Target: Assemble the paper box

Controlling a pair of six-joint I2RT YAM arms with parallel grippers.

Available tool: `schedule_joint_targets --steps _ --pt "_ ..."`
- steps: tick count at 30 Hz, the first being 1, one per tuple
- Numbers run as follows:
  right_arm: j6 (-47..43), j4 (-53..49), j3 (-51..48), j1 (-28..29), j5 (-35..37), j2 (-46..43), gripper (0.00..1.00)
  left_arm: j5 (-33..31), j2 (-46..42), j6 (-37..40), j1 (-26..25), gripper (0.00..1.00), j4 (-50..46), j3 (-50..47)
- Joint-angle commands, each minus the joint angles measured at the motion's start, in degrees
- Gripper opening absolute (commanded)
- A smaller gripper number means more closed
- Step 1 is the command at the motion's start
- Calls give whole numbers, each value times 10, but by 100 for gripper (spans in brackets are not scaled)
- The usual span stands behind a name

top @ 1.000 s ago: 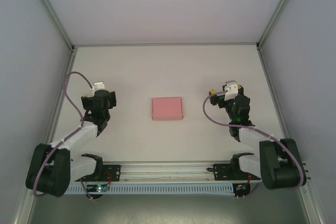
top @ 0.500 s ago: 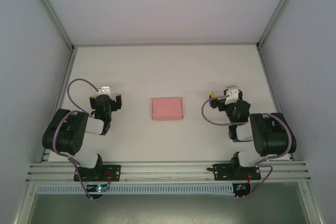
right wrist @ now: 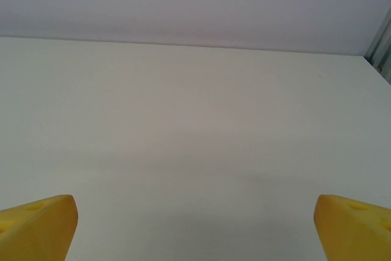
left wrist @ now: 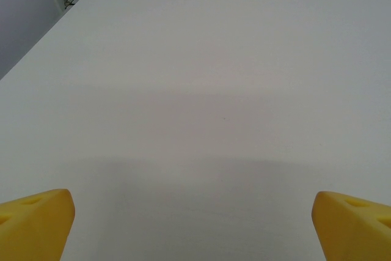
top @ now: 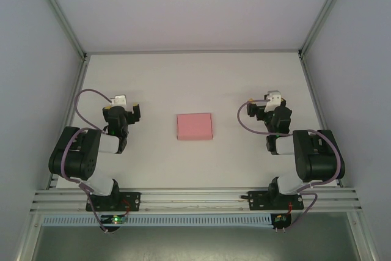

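Note:
The paper box (top: 195, 126) is a small flat pink rectangle lying on the white table in the middle of the top view, between the two arms. My left gripper (top: 122, 113) sits well to the left of it, reaching forward from its arm. In the left wrist view its yellow fingertips (left wrist: 33, 221) stand wide apart with bare table between them. My right gripper (top: 261, 109) is well to the right of the box. Its yellow fingertips (right wrist: 36, 224) are likewise spread wide over bare table. Neither gripper touches the box.
The white table (top: 195, 84) is closed in by grey walls at the back and both sides, with metal corner posts (top: 82, 56). A rail with the arm bases (top: 195, 197) runs along the near edge.
Both arms have moved their elbows away from the near corners. The grippers shifted slightly away from the near edge. The pink box has not moved.

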Motion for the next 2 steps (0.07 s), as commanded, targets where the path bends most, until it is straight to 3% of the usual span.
schedule_joint_targets --steps 1,2 --pt "16 -3 4 3 17 -5 99 1 -9 -9 8 100 13 6" --pt "16 -4 5 3 19 -6 98 1 -10 -9 7 100 10 6"
